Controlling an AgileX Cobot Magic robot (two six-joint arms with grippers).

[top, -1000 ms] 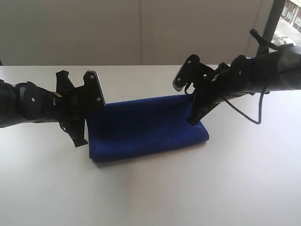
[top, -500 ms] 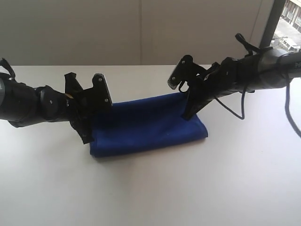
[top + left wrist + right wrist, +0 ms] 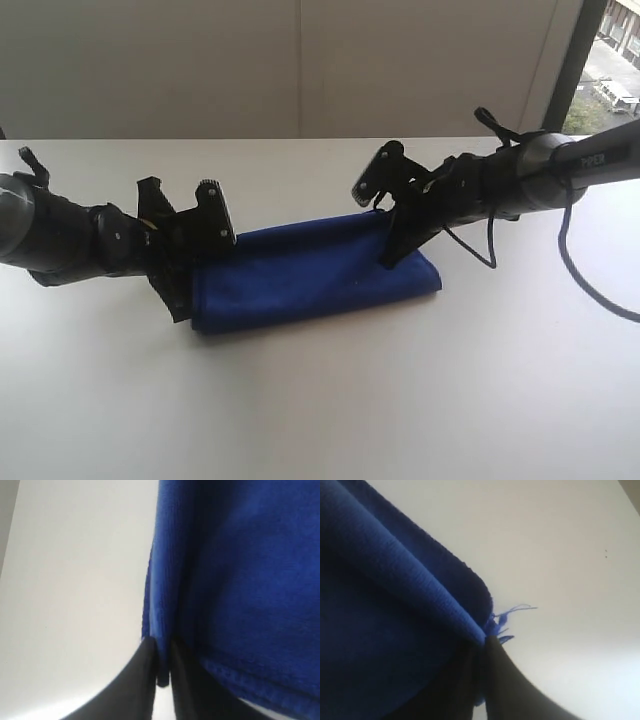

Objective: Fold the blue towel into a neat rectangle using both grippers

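Blue towel (image 3: 315,275) lies folded flat on the white table (image 3: 400,410), mid-scene. Its long axis runs roughly 9-to-3, with the 3 o'clock end tipped slightly farther back; the near long edge looks rounded. Left gripper (image 3: 183,303) is at the towel's 9 o'clock end, jaws narrow, cloth edge pinched between them. Right gripper (image 3: 391,260) is at the far corner of the 3 o'clock end, jaws nearly together on the corner, loose threads (image 3: 512,611) sticking out. Wall (image 3: 300,60) behind, window (image 3: 610,60) at 2 o'clock.
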